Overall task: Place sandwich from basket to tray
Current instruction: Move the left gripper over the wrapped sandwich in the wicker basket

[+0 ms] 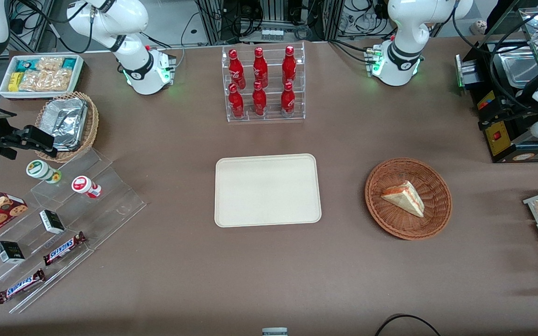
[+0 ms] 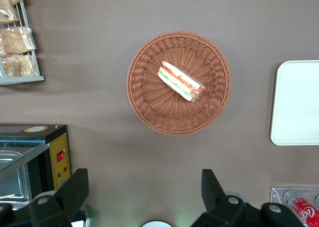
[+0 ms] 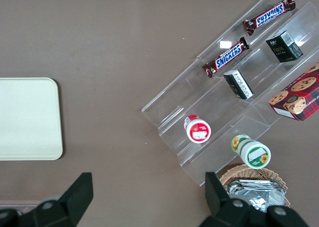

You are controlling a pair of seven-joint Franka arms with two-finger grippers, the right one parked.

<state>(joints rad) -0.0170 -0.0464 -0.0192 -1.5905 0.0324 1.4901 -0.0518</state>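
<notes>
Nothing of the task is judged to be done yet: the small triangular sandwich wedge of white bread with red, orange and green filling (image 1: 404, 198) is seen lying inside the round, shallow, reddish-brown woven wicker basket (image 1: 381, 205), toward the working arm's end of the table, while the flat cream-coloured rectangular tray with rounded corners and a low rim (image 1: 267, 190) lies bare near the middle of the brown table (image 1: 269, 275), well apart from the basket. The whole pick, carry and release are left. The tool (image 2: 144, 197) is held high above the table beside the basket, its black fingers (image 2: 212, 189) spread wide and holding nothing. The bread looks soft and easily crushed, the wicker ribbed and rigid, the tray smooth and matte.
</notes>
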